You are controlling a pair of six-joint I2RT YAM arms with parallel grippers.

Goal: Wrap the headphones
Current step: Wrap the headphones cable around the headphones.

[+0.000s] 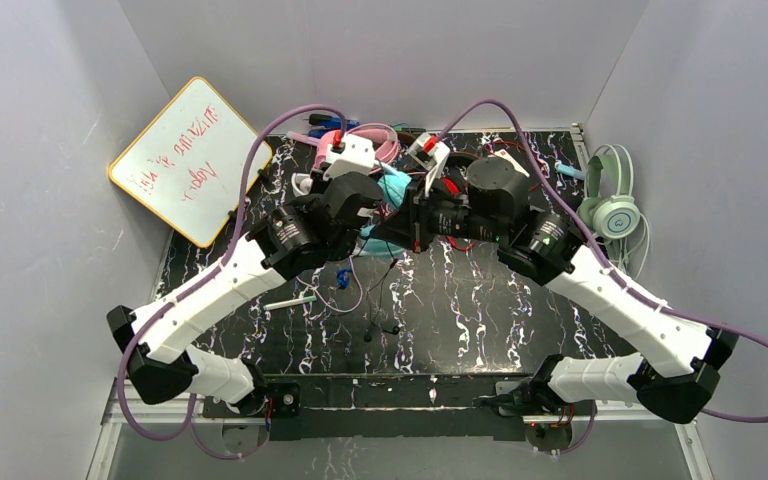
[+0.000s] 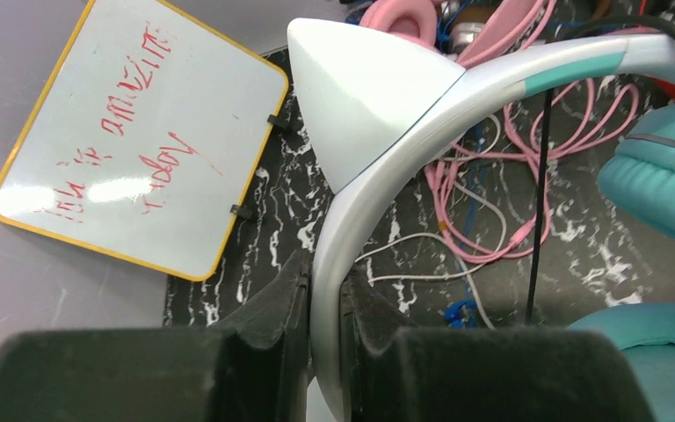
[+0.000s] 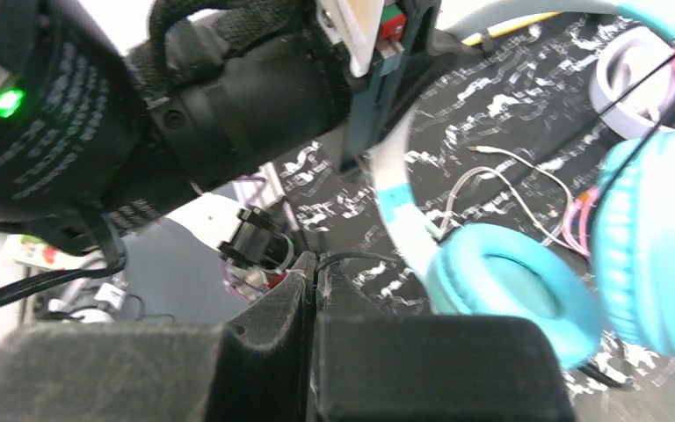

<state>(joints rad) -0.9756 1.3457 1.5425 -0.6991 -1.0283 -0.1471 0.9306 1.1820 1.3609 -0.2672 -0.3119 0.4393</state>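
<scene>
L claw point(image 2: 325, 280) pinching teal headphones point(image 2: 659, 180) by headband point(image 2: 378, 171) | R claw point(image 3: 316, 274) pinching blk cord point(image 3: 352, 257)

We see a rectangular whiteboard with a yellow frame and rounded corners point(image 1: 192, 160) propped at a tilt against the grey left wall point(image 1: 30, 150). Its right edge reaches over the left border of the black bench with white marble veining point(image 1: 480, 310). Red handwriting runs across the board, and we cannot read it. Two small black clips point(image 2: 278, 120) sit on the board's edge nearest the bench. A slim white pen point(image 1: 290, 302) lies on the bench towards the near left. Just beside it is a small blue object point(image 1: 343, 279) that we cannot identify. A pale blue pen point(image 1: 568, 171) lies near the far right edge.
</scene>
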